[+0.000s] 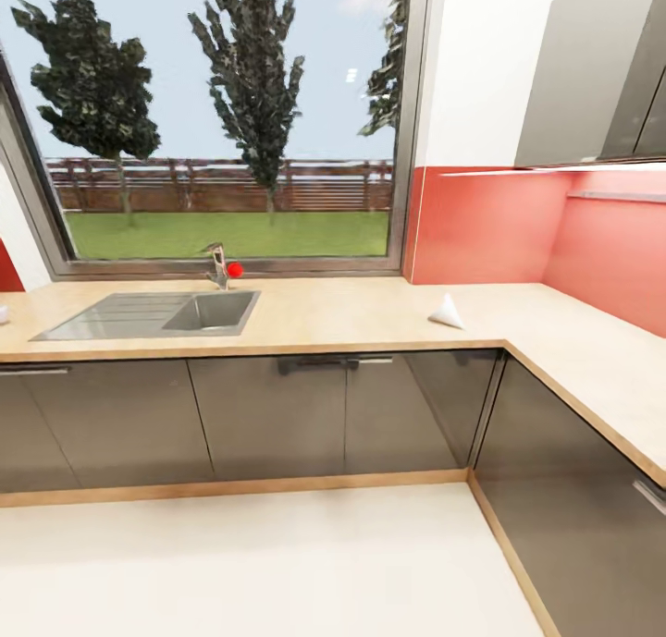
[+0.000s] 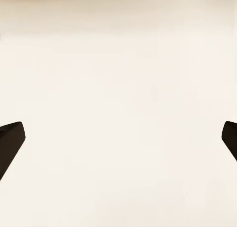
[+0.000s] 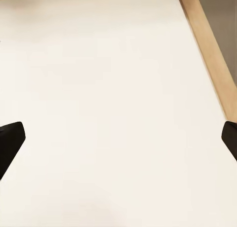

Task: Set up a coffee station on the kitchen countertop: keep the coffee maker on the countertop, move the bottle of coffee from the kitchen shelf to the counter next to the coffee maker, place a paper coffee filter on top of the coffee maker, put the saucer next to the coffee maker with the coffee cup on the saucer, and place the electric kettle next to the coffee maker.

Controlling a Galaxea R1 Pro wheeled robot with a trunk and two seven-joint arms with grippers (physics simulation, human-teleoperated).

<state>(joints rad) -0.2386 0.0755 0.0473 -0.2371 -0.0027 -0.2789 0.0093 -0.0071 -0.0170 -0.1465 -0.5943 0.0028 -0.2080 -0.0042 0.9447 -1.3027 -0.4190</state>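
Observation:
A white paper coffee filter lies as a small cone on the light-wood kitchen countertop, right of the sink. At the far left edge of the head view a small white object sits on the worktop, cut off by the frame. My left gripper is open over pale floor, its dark fingertips wide apart with nothing between them. My right gripper is likewise open above the floor, near a wooden plinth strip.
A steel sink with a tap bearing a red knob sits under the large window. The worktop turns an L corner and runs toward me on the right. Dark grey cabinet fronts stand below, and pale floor lies before them.

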